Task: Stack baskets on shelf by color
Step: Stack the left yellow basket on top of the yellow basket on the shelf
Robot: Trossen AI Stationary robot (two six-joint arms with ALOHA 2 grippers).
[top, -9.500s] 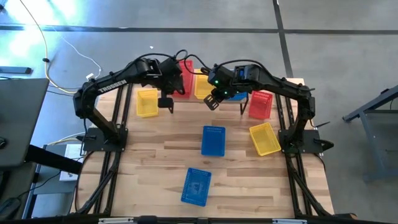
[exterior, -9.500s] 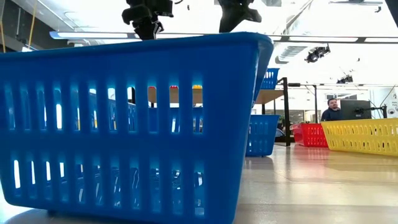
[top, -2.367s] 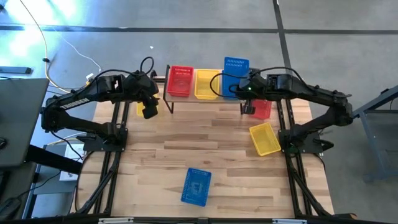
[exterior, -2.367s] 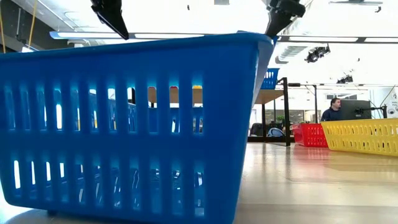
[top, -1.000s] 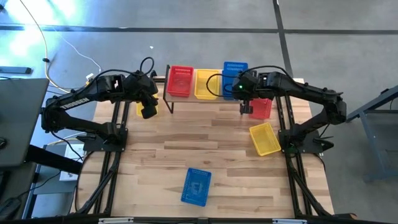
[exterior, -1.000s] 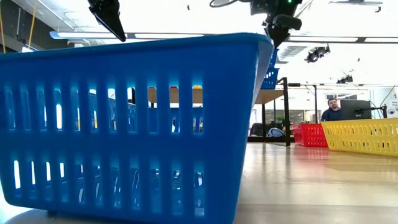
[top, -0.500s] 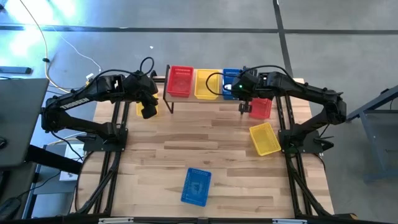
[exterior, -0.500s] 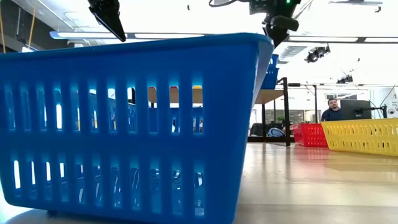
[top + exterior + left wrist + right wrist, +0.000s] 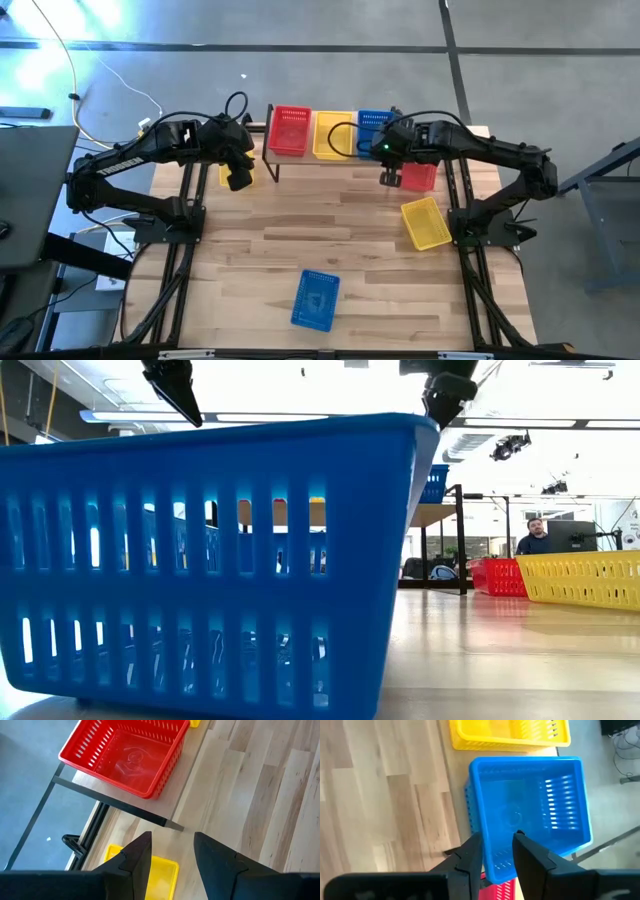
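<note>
Your table carries the shelf at its far edge, plus loose baskets: blue, yellow, red, another yellow.

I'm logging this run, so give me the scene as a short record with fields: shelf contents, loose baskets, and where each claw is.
shelf: red basket, yellow basket, blue basket, in a row
loose on table: blue basket near the front edge, yellow basket on the right, red basket by the shelf's right end, yellow basket by the shelf's left end
left claw: open, empty, above the yellow basket by the shelf's left end
right claw: open, empty, just in front of the shelf's blue basket
</note>
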